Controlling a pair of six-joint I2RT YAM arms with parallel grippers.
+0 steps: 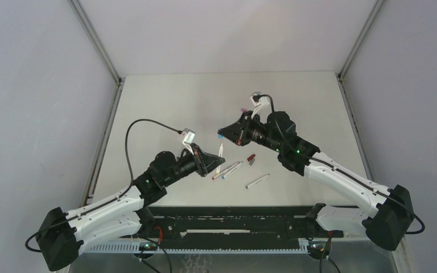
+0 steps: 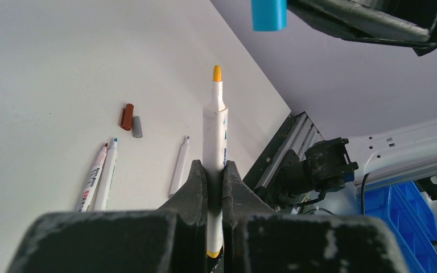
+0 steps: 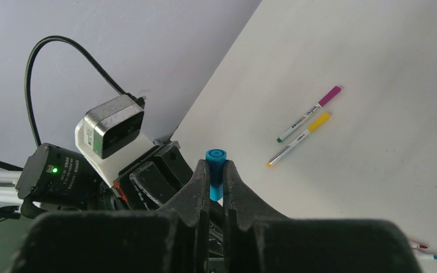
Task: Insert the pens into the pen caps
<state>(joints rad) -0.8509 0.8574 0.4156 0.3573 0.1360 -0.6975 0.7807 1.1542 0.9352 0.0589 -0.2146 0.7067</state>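
My left gripper (image 2: 215,170) is shut on a white pen with an orange tip (image 2: 215,122) and holds it above the table, tip pointing away from the jaws. It shows in the top view (image 1: 207,161) with the pen (image 1: 221,151). My right gripper (image 3: 217,169) is shut on a blue cap (image 3: 216,162), open end outward. In the top view it (image 1: 226,134) holds the cap (image 1: 219,136) just above the pen's tip. In the left wrist view the cap (image 2: 269,14) hangs to the upper right of the tip, apart from it.
A dark red cap (image 2: 127,116) and a grey cap (image 2: 137,126) lie together. Three uncapped pens (image 2: 107,176) (image 2: 94,179) (image 2: 179,165) lie near them, also in the top view (image 1: 227,169) (image 1: 257,181). Two capped pens, magenta (image 3: 310,112) and yellow (image 3: 299,138), lie apart.
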